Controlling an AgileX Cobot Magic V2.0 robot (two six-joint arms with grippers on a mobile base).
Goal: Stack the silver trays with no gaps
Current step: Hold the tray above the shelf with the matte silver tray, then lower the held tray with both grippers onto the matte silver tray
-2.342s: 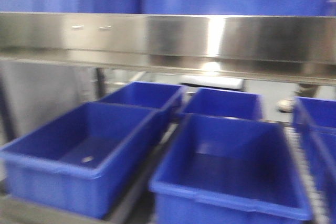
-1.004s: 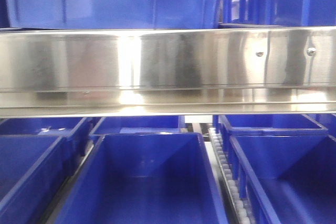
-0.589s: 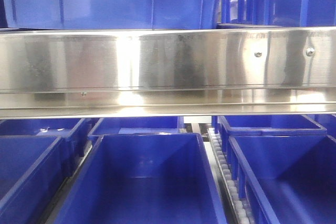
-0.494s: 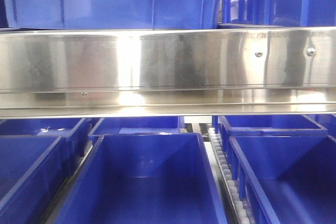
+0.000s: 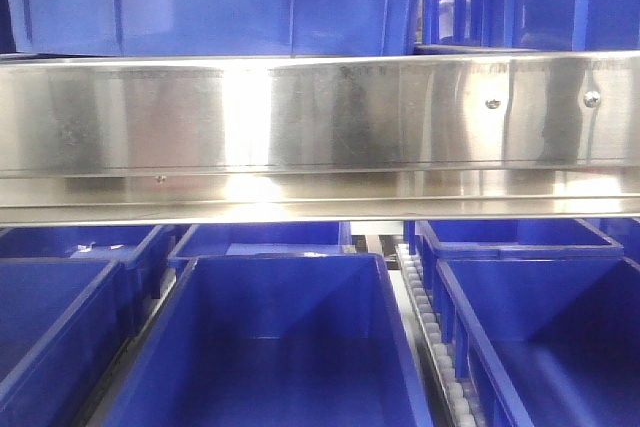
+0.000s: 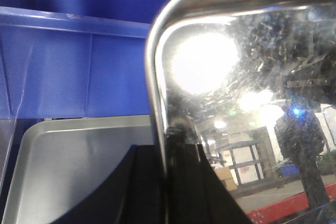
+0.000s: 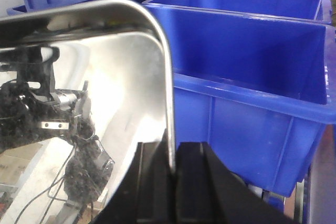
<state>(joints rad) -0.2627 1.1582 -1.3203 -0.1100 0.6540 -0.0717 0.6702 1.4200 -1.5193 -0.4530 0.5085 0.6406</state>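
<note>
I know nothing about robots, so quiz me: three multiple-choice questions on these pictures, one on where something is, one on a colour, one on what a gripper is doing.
1. In the left wrist view, where is the dull grey metal tray relative to the mirror-shiny silver tray?
A. Lower left, beneath its corner
B. Above it
C. Stacked inside it

2. What colour are the deep plastic bins under the broad steel rail?
A. Red
B. Blue
C. Green

3. What is the right gripper doing?
A. Hanging open
B. Shut on the shiny tray's rim
C. Gripping a bin wall

Answers:
1 A: the grey tray shows below the shiny corner.
2 B: every bin is blue.
3 B: its black fingers pinch the rim.
</note>
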